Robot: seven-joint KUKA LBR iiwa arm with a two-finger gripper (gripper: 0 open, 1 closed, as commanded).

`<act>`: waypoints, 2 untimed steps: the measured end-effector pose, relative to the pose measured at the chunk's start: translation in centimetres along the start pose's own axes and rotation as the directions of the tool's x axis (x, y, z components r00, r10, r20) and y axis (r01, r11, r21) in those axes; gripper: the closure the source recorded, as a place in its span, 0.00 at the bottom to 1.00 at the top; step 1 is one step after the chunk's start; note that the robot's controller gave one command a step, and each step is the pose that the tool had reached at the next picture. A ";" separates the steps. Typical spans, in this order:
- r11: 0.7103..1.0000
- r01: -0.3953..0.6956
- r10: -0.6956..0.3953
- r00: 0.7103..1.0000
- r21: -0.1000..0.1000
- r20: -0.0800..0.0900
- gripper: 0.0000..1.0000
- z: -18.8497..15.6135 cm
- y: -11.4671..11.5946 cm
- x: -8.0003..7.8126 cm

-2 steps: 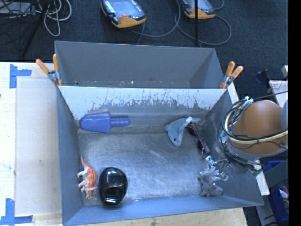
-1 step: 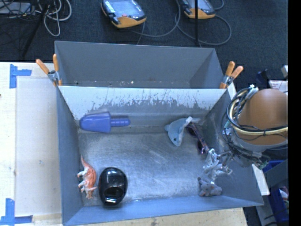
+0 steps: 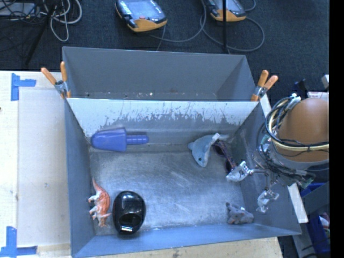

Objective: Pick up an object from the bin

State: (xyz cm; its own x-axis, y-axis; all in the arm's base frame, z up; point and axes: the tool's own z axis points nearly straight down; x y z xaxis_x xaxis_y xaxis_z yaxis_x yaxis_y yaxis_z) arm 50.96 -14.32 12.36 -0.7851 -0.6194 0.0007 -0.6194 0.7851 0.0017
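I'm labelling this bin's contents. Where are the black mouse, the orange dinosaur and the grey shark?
black mouse (image 3: 129, 213), camera view, on its glossy back.
orange dinosaur (image 3: 100, 203), camera view, on its body.
grey shark (image 3: 202, 150), camera view, on its body.

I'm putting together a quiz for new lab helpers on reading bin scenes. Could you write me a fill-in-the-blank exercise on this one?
1. The toy dinosaur in the front left corner of the bin is ____ in colour.
2. The computer mouse lying right beside it is ____.
3. The pincer hangs by the bin's ____ wall, as the camera sees it.
4. The long peg-shaped thing near the far wall is ____.

Missing words: orange; black; right; blue.
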 end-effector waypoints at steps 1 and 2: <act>1.000 0.028 -0.028 1.000 -0.002 -0.001 0.00 1.4 -0.5 0.3; 0.971 0.240 -0.240 0.971 -0.001 0.003 1.00 5.1 1.2 2.6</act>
State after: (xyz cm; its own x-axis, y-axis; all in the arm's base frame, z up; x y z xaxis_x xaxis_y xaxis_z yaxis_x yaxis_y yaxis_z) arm 48.16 -15.01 7.25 -0.6138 -0.7894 -0.0026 -0.7894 0.6138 0.0027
